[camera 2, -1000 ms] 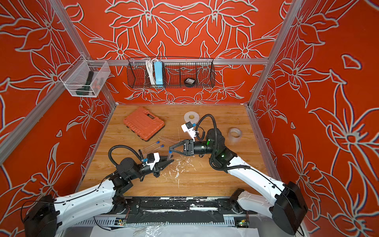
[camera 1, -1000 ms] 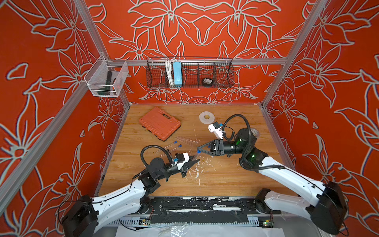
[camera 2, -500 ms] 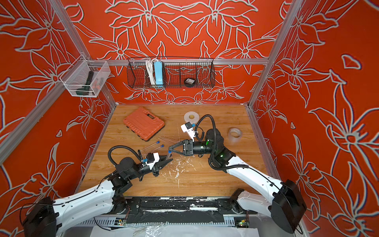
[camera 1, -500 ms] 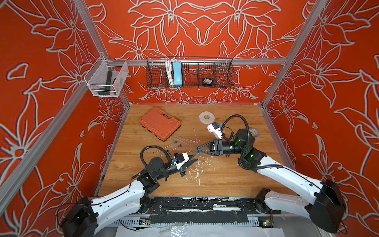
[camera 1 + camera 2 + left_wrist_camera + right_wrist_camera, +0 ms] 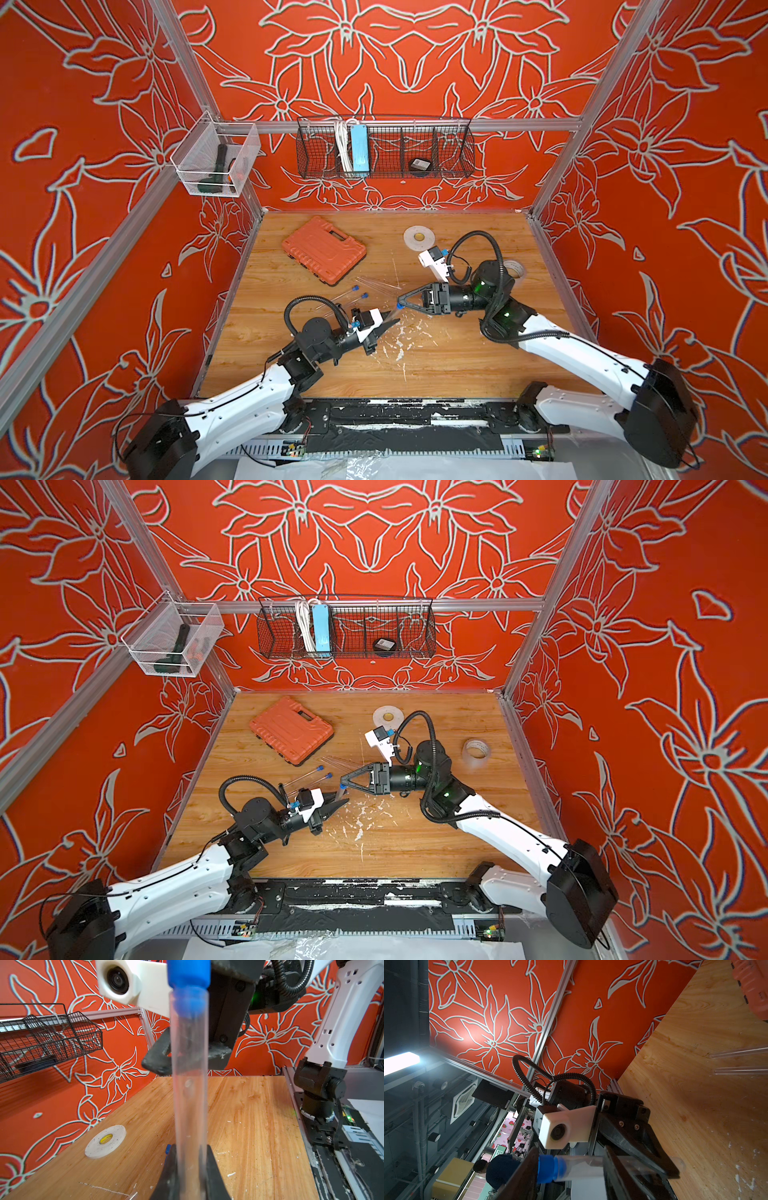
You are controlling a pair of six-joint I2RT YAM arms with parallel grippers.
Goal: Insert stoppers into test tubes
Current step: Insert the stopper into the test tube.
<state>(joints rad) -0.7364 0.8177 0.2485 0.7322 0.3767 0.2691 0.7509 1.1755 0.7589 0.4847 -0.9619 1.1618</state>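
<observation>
Over a wooden tabletop (image 5: 457, 374), our left claw (image 5: 392, 321) clamps a tube (image 5: 189, 1084); our right claw (image 5: 400, 300), grip unclear, meets its stopper (image 5: 188, 976), which a skewed push could dislodge.

Red walls (image 5: 415, 62) with pale flower outlines are enclosing the cell on three sides. Aluminium rails (image 5: 519, 124) are framing the corners. A wire basket (image 5: 453, 166) is hanging on the rear rail. A wood-grain table (image 5: 457, 374) is forming the floor. A ceiling light (image 5: 400, 1062) is glowing outside.
</observation>
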